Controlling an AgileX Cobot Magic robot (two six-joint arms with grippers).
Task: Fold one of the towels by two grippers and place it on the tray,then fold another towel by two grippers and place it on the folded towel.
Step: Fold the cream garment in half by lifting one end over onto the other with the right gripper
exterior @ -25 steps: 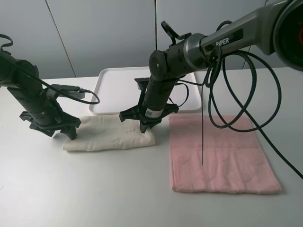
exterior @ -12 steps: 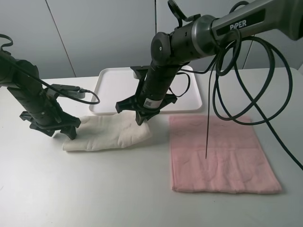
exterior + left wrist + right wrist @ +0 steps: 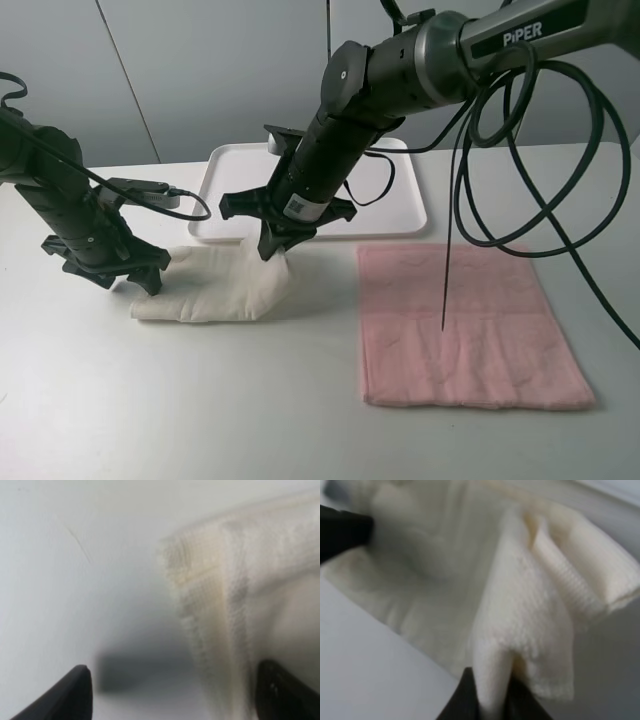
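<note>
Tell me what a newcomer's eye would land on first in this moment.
The right claw, reaching across the middle, is pinched shut on the right end of the cream towel and holds that end raised off the table. The left claw stands open at the towel's left end. The pink towel lies flat at the right, with the white tray behind.

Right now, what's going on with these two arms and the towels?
The right gripper is shut on one end of the cream towel, holding it raised off the table. The left gripper sits open at the towel's other end, straddling its edge without gripping. The pink towel lies flat beside it, and neither towel is on the tray yet.
</note>
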